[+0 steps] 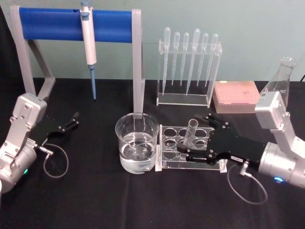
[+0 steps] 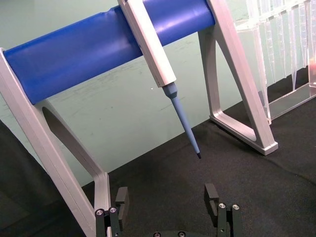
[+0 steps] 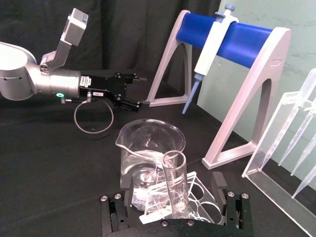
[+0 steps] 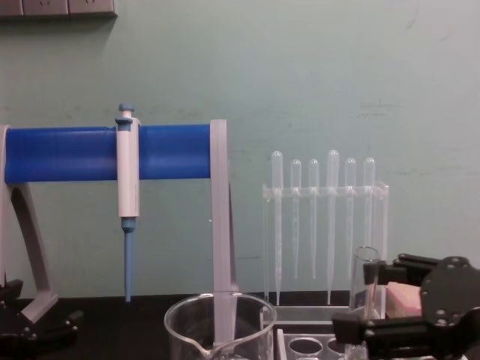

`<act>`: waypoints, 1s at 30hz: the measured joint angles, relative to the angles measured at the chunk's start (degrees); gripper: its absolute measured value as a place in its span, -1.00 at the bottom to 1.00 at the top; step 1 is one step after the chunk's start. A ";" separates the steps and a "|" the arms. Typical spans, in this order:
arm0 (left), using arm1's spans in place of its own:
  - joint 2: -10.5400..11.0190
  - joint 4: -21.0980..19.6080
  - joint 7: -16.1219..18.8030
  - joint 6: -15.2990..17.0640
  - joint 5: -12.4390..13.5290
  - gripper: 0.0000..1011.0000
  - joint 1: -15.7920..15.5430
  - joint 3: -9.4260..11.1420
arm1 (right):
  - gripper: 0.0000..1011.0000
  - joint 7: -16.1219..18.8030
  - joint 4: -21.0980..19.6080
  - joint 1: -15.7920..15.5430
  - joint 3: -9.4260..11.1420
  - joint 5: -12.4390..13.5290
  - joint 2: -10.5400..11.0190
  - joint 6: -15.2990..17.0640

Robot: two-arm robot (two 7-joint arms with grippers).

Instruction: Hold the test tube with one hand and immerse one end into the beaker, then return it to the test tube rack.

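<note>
While the right gripper (image 1: 190,137) straddles one test tube (image 1: 193,125), jaws spread | one beaker (image 1: 137,143) | left gripper (image 1: 72,121) jaws spread

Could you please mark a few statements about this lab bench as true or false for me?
1. The test tube stands in a hole of the test tube rack. True.
2. The right gripper is shut on the beaker. False: it is open, with one finger on each side of the test tube.
3. The beaker is empty. False: it holds clear liquid.
4. The left gripper is open, off to the left of the beaker. True.
5. The pipettor lies flat on the table. False: it hangs from the blue stand.
</note>
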 joint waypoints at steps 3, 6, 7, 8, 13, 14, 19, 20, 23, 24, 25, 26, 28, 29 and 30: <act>0.00 0.00 0.00 0.00 0.00 0.98 0.00 0.00 | 0.98 -0.19 0.56 0.58 -0.54 -0.39 -0.71 0.47; 0.01 0.00 0.00 0.00 0.00 0.98 0.00 0.00 | 0.98 -0.37 0.77 0.78 -0.74 -0.55 -0.95 0.65; 0.00 0.00 0.00 0.00 0.00 0.98 0.00 0.00 | 0.98 -0.38 0.76 0.77 -0.74 -0.55 -0.93 0.65; 0.00 0.00 0.00 0.00 0.00 0.98 0.00 0.00 | 0.98 -0.37 0.76 0.74 -0.72 -0.55 -0.90 0.65; 0.01 0.00 0.00 0.00 0.00 0.98 0.00 0.00 | 0.97 -0.35 0.67 0.63 -0.61 -0.49 -0.76 0.59; 0.00 0.00 0.00 0.00 0.00 0.98 0.00 0.00 | 0.91 -0.35 0.65 0.62 -0.58 -0.48 -0.74 0.58; 0.00 0.00 0.00 0.00 0.00 0.98 0.00 0.00 | 0.71 -0.33 0.57 0.53 -0.50 -0.41 -0.65 0.48; 0.00 0.00 0.00 0.00 0.00 0.98 0.00 0.00 | 0.65 -0.33 0.56 0.52 -0.49 -0.40 -0.64 0.47; 0.00 0.00 0.00 0.00 0.00 0.98 0.00 0.00 | 0.48 -0.32 0.53 0.49 -0.46 -0.37 -0.61 0.43; 0.00 0.00 0.00 0.00 0.00 0.98 0.00 0.00 | 0.45 -0.32 0.53 0.49 -0.45 -0.36 -0.60 0.42; 0.00 0.00 0.00 0.00 0.00 0.98 0.00 0.00 | 0.35 -0.32 0.52 0.48 -0.44 -0.35 -0.59 0.40; 0.00 0.00 0.00 0.00 0.00 0.98 0.00 0.00 | 0.29 -0.31 0.52 0.48 -0.44 -0.35 -0.59 0.40; 0.00 0.00 0.00 0.00 0.00 0.98 0.00 0.00 | 0.17 -0.31 0.51 0.46 -0.43 -0.33 -0.58 0.38; 0.01 0.00 0.00 0.00 0.00 0.98 0.00 0.00 | 0.17 -0.31 0.51 0.46 -0.42 -0.33 -0.57 0.38; 0.01 0.00 0.00 0.00 0.00 0.98 0.00 0.00 | 0.06 -0.31 0.51 0.46 -0.42 -0.33 -0.57 0.38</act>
